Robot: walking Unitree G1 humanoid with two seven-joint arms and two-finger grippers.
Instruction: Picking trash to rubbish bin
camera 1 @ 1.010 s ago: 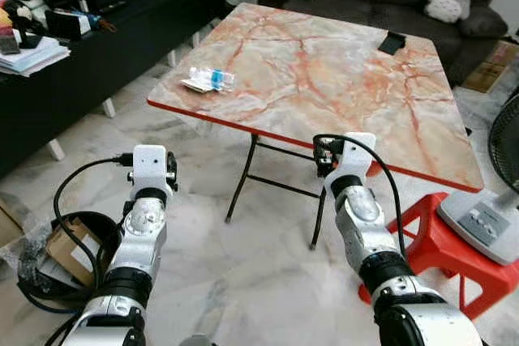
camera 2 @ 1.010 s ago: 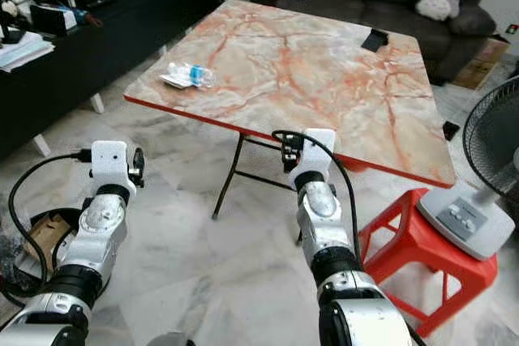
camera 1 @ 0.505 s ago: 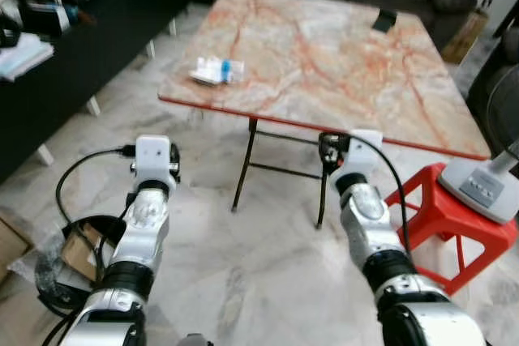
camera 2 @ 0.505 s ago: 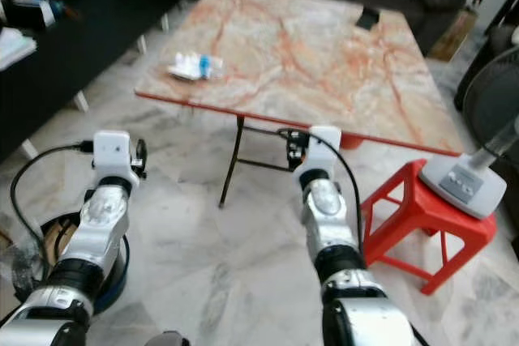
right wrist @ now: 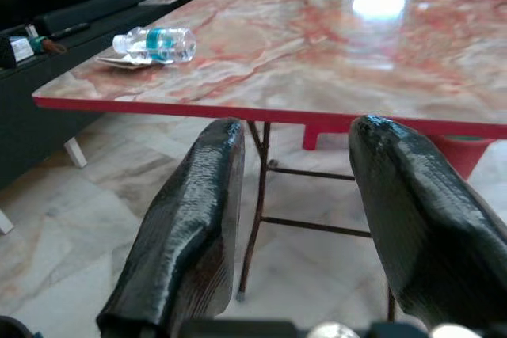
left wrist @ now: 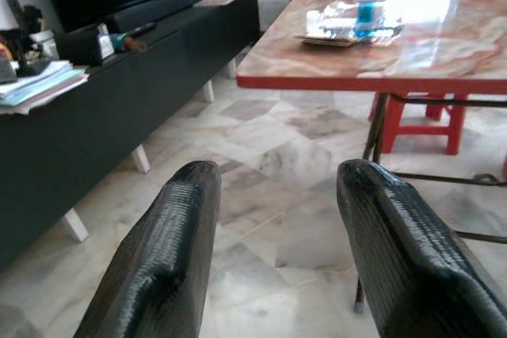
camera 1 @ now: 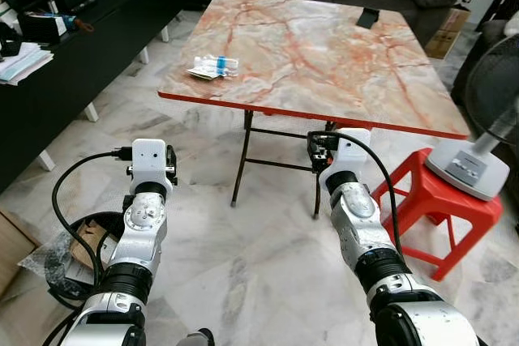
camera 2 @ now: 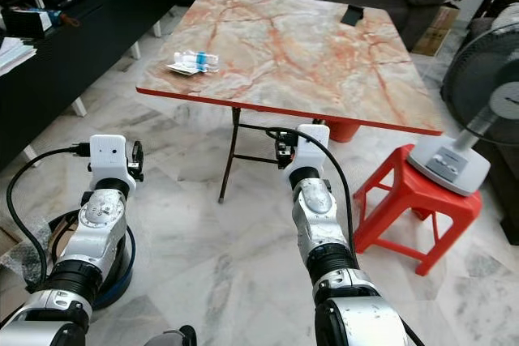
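From where I stand, nothing of the job looks done yet. The trash sits on the marble-patterned bench (camera 1: 324,54), close to its near left corner: a small clear plastic bottle (camera 1: 217,62) with a blue label, lying on its side on top of a flat wrapper (camera 1: 203,72). Both are untouched and well away from either arm.

The robot holds both arms out in front of it, just above the level of the bench top. The left gripper (left wrist: 273,219) has its two black fingers spread apart with nothing between them; past them I see the bench edge and the bottle up on top. The right gripper (right wrist: 297,219) is likewise released and empty, pointing under the red rim of the bench towards its folding legs.

Down on the floor by the robot's left side is a round dark bin (camera 1: 85,241) with what looks like cardboard and a crumpled bag in it, which I take to be the rubbish bin.

So what is left is nearly everything: get closer to the bench corner, bring an arm over the top, take the bottle and wrapper, then turn back to the bin and drop them in. A red stool (camera 1: 434,200) carrying a fan base (camera 1: 470,169) stands to the right, clear of that path.
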